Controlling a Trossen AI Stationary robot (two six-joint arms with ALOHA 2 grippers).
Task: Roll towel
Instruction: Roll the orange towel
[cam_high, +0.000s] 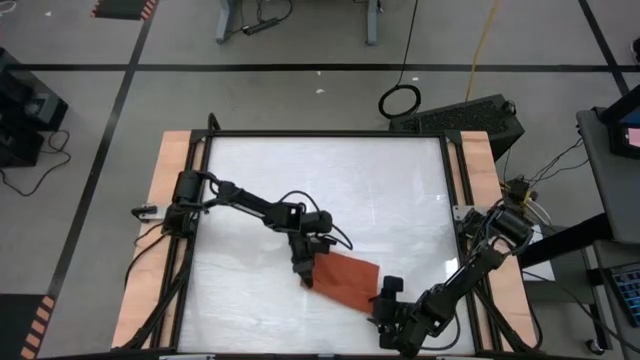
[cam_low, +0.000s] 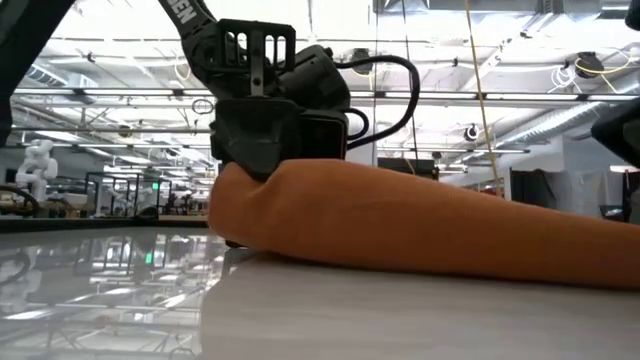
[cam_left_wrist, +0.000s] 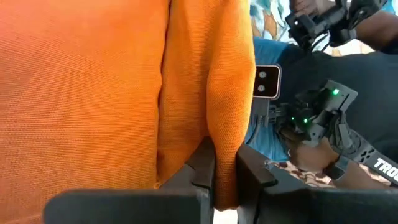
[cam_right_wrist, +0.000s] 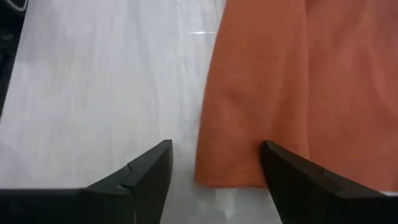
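towel (cam_left_wrist: 93, 93): matt rust-orange cloth, fine ribbed weave. tabletop (cam_right_wrist: 93, 93): white, smooth, glossy, reflective. table side rails (cam_high: 168, 200): bare wood. gripper fingers (cam_right_wrist: 146, 171): matt black plastic.

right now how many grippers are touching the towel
1: the left gripper pinches a fold at the towel's left end. The right gripper is open at the towel's right edge, not gripping.

**A:** so how are the cams set up?

**B:** high one hangs over the table (cam_high: 400, 170), looking straight down, far enough to catch both arms. Low one sits at tabletop level, facing the room, super close to the towel (cam_low: 420, 225).

**A:** wrists?

**B:** each looks forward past its own fingers, right up against the towel. All four share that towel, basically.
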